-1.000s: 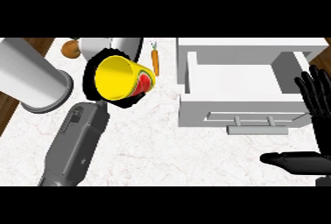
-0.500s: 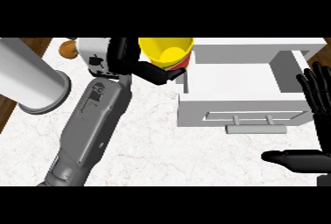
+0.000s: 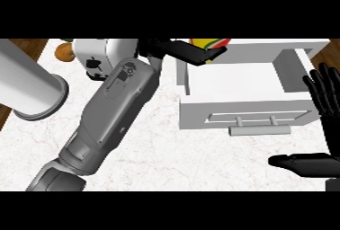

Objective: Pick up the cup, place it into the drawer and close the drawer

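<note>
You are dealing with a yellow cup (image 3: 211,44) that looks light, rigid and smooth-walled, so it could slip; taking it round the body seems safest. Your left robot hand (image 3: 182,50) is curling its fingers around the cup at the far edge of the view, just beyond the back-left corner of the open drawer (image 3: 232,81). Your right robot hand (image 3: 325,94) is resting spread at the right edge above the desk (image 3: 172,152).

The left forearm (image 3: 113,117) is a long grey shell bearing small dark markings near the wrist, ending in a black left hand (image 3: 182,50). The right hand (image 3: 319,130) is black too, its fingers ridged.
</note>
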Robot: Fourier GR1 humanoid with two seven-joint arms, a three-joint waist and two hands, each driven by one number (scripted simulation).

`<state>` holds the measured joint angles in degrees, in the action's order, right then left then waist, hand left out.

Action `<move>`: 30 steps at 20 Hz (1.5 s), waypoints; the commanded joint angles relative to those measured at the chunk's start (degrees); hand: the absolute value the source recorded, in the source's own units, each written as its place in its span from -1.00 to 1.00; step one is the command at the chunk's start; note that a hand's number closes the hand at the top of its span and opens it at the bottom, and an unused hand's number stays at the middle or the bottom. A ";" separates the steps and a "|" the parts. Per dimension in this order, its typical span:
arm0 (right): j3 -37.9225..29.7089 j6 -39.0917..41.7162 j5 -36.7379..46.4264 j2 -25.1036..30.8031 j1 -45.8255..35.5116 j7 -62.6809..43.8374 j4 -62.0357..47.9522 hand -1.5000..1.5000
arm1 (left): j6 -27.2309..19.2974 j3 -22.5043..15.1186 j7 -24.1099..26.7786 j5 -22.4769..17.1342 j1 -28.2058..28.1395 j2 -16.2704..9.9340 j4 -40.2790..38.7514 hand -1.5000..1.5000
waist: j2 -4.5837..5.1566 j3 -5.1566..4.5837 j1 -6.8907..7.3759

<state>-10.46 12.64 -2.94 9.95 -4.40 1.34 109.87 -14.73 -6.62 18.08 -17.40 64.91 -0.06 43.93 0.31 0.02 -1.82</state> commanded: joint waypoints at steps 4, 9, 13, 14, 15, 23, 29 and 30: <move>0.57 0.88 -0.44 -0.19 -0.11 0.80 0.05 -1.00 | -1.50 -2.96 3.07 -5.96 6.76 0.06 -13.12 1.00 | 0.26 0.01 -0.88; -0.76 1.14 -0.84 0.26 -0.66 2.53 -2.27 -1.00 | -3.17 -10.71 5.87 -11.11 5.53 0.06 -15.90 1.00 | 0.35 0.03 -1.49; -1.77 2.87 -1.21 1.86 -0.65 4.05 -4.25 -1.00 | -5.86 -15.30 2.08 -14.53 8.19 0.06 -16.69 1.00 | 0.36 0.05 -1.62; -0.27 0.93 -1.33 0.30 -1.62 -0.11 -0.43 -1.00 | -7.53 -17.65 0.80 -15.21 7.91 0.06 -16.66 1.00 | 0.32 0.03 -2.14; 1.68 0.23 2.53 -1.33 1.26 4.25 -1.95 -1.00 | -7.44 -18.38 2.50 -14.23 6.44 0.06 -17.22 1.00 | 0.31 0.04 -1.52; 1.82 0.26 1.10 -0.89 -3.74 1.84 -3.31 -1.00 | -6.19 -26.64 -1.04 -15.01 7.99 0.06 -21.67 -1.00 | 0.86 0.05 -2.78; -0.53 1.97 -1.68 1.34 -3.96 -0.18 -2.88 -1.00 | -12.55 -33.42 -4.26 -15.48 6.97 0.06 -18.74 -1.00 | 0.64 0.04 -3.10; 0.24 2.00 -0.31 0.23 -2.67 3.42 -5.33 -1.00 | -13.73 -33.02 -2.68 -16.16 7.19 0.06 -18.05 -1.00 | 0.73 0.06 -2.89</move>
<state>-10.25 14.18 -3.26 10.44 -7.53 3.21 106.13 -25.64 -37.16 15.18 -32.60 72.60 0.00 24.29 1.04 0.07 -4.88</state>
